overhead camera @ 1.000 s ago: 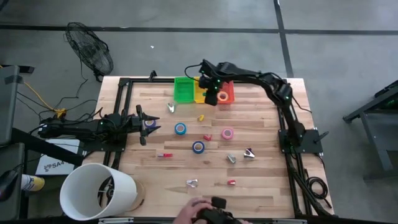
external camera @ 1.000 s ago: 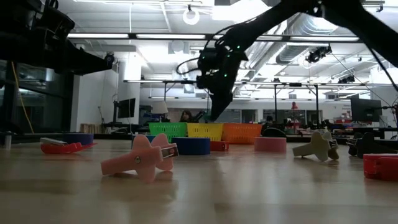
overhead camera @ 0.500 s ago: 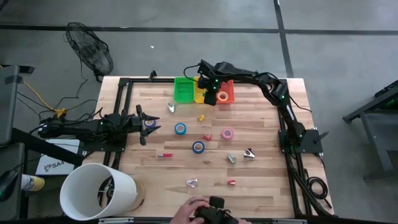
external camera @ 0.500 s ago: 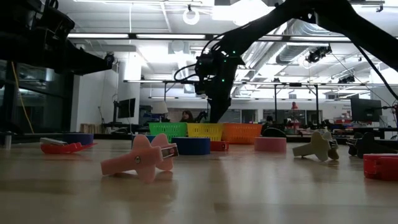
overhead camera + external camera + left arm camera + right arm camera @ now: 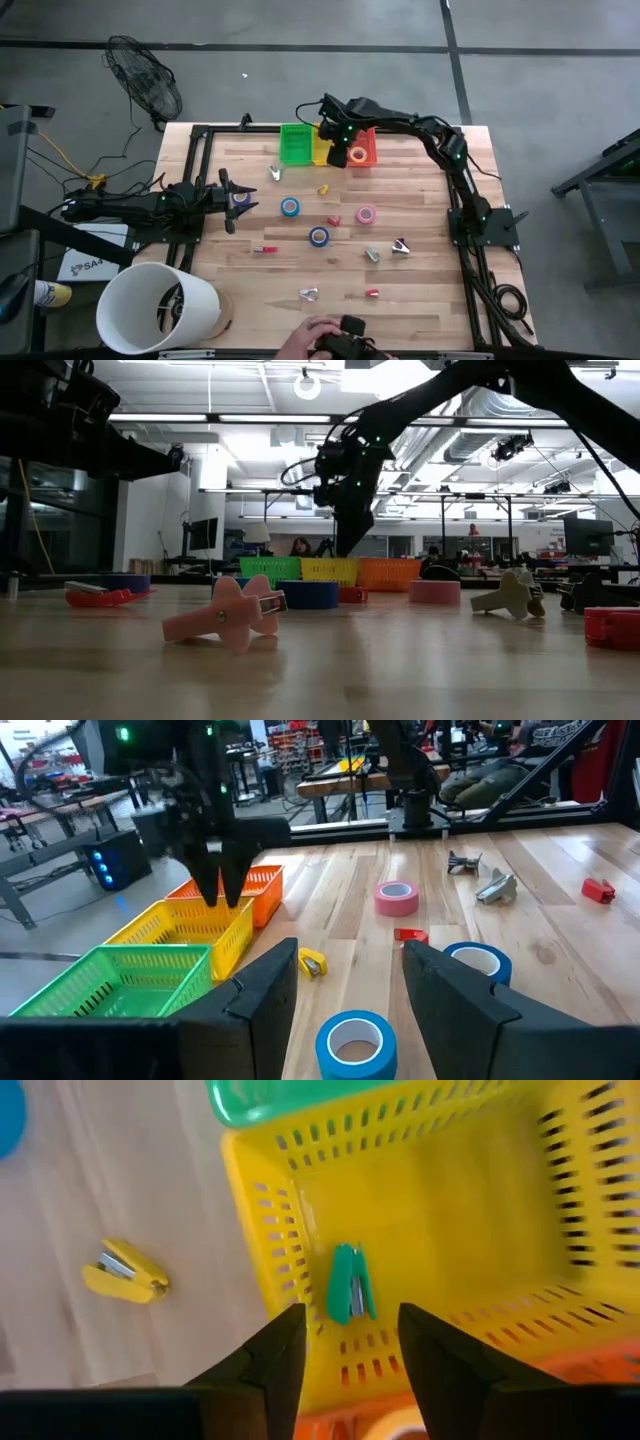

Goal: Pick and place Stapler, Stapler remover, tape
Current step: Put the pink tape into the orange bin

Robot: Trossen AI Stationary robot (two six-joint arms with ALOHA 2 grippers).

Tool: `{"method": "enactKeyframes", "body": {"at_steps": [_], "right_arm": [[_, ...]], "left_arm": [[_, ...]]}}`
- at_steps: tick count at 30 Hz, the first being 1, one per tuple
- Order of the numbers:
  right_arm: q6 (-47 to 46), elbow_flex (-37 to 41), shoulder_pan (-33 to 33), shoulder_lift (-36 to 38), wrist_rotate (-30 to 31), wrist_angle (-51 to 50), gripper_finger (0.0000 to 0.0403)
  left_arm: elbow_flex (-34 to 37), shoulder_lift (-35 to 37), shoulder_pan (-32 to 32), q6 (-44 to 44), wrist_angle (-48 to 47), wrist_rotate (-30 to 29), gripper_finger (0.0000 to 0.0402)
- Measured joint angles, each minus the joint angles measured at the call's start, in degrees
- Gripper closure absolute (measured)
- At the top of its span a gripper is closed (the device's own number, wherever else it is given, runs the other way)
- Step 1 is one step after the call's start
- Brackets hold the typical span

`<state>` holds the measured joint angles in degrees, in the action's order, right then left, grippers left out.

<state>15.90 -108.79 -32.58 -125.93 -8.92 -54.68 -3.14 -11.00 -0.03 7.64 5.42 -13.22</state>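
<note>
Item: green stapler [image 5: 350,1284], lying flat inside the yellow basket [image 5: 470,1230], near the wall that faces the desk's middle. Right hand [image 5: 345,1345] is hovering directly above it, fingers parted and holding nothing; the stapler is resting free on the basket floor.

Neighbouring stock: green basket [image 5: 295,143] and orange basket [image 5: 364,146] are flanking the yellow one along the far edge of the desk [image 5: 250,280]; a ring of tape [image 5: 357,155] is sitting in the orange basket. A yellow stapler [image 5: 124,1272] is lying on the boards just outside the yellow basket. Blue tape [image 5: 289,207], a second blue tape [image 5: 318,237] and pink tape [image 5: 366,214] are waiting mid-desk, with small silvery and red pieces scattered nearer the front.

Risks, as judged: the open fingers are hanging close over the basket rim, so a sideways pull-out could be catching the wall and dragging the row of baskets. A low sweep toward the yellow stapler could be knocking it away rather than straddling it.

Pose: right arm is reaching far across from its base at the desk's right edge, wrist bent steeply down over the baskets. Left hand [image 5: 237,199] is idling at the left edge, fingers spread, empty, pointing toward the desk's middle.
</note>
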Motion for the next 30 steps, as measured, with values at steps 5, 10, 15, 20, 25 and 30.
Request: {"method": "enactKeyframes", "body": {"at_steps": [5,10,15,20,25,30], "right_arm": [[-2.2,0.0,0.1,4.2,0.4,-4.5,0.0249],[-3.0,0.0,0.8,7.8,0.1,-10.3,0.0249],[-6.7,4.1,1.2,11.4,-0.2,-10.3,0.0249],[-12.3,15.2,2.7,18.2,0.5,-5.8,0.0249],[-20.4,26.8,6.1,25.3,2.5,-1.2,0.0249],[-30.7,35.4,9.4,29.8,2.8,2.3,0.0249]], "left_arm": [[0.0,0.0,0.0,0.0,0.0,0.0,0.0223],[0.0,0.0,0.0,0.0,0.0,0.2,0.0223],[0.0,0.0,0.0,0.0,0.0,0.2,0.0223],[0.0,0.0,0.0,0.0,0.0,0.2,0.0223],[0.0,0.0,0.0,0.0,0.0,0.2,0.0223],[0.0,0.0,0.0,0.0,0.0,0.2,0.0223]]}}
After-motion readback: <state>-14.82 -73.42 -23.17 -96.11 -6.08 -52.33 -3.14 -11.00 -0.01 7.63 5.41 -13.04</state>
